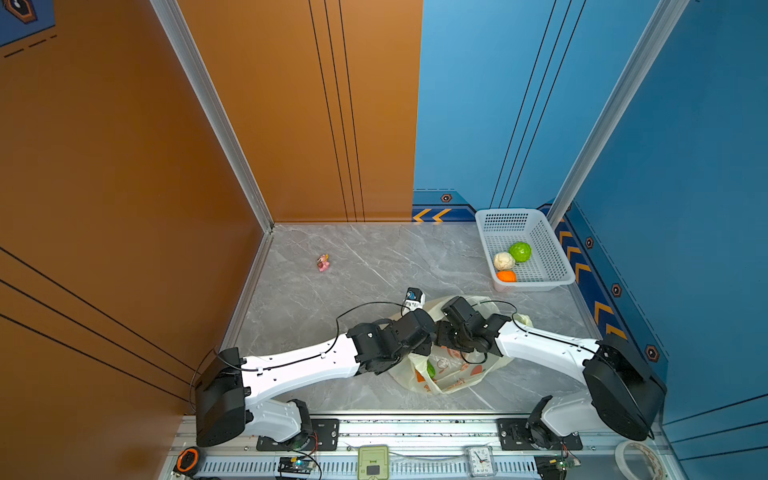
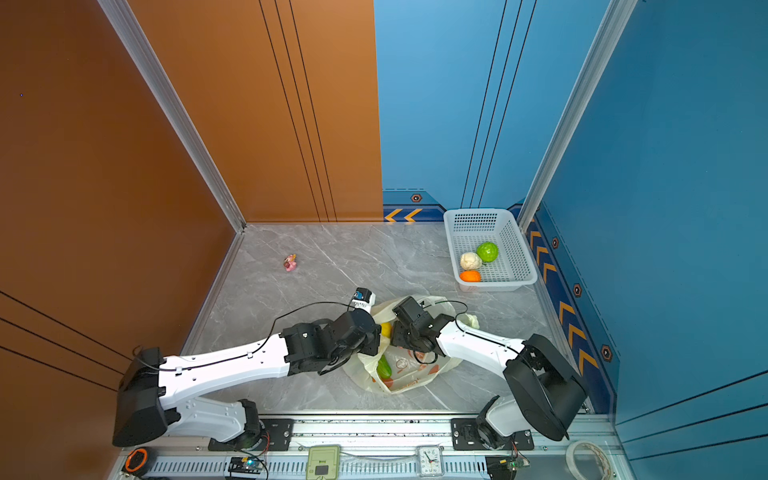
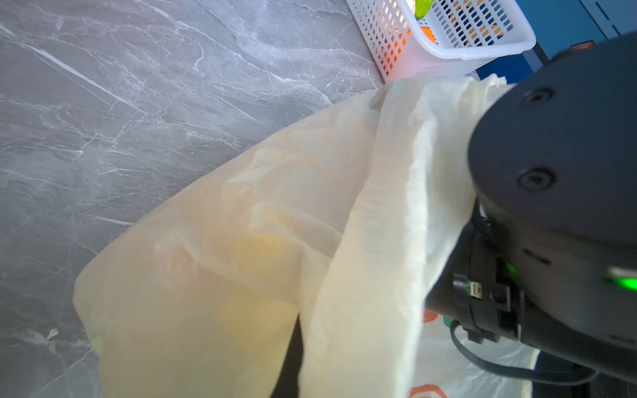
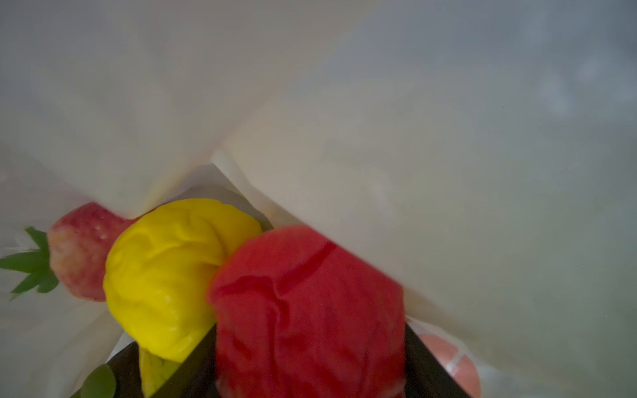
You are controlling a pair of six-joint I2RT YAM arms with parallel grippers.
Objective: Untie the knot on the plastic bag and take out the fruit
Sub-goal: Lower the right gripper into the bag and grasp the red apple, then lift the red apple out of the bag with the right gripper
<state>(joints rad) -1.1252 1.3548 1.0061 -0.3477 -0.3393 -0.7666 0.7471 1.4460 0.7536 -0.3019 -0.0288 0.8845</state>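
Top views both show the grey marble bench (image 1: 374, 257) filling the lower half of the frame, with the left arm (image 1: 299, 365) and right arm (image 1: 544, 345) reaching in from the bottom corners to meet over the plastic bag (image 1: 453, 376), which lies crumpled in the lower middle, mouth up. At middle right the white basket (image 1: 550, 253) stands close beside the bag and holds a green fruit (image 1: 520, 252), a cream-white fruit (image 1: 503, 261) and an orange fruit (image 1: 506, 276). In the left wrist view the bag's pale film is drawn up across the lower half of the frame to the left end effector (image 3: 289, 365), which is closed on it. In the right wrist view the right end effector (image 4: 310, 324) is inside the bag, its dark fingers (image 4: 193, 365) spread either side of a red fruit (image 4: 310, 286) and lying against it; whether they squeeze it I cannot tell. Beside it at lower left sit a yellow fruit (image 4: 165, 275) and a strawberry (image 4: 79, 251). A pink figurine (image 1: 323, 263) stands at middle left of a top view
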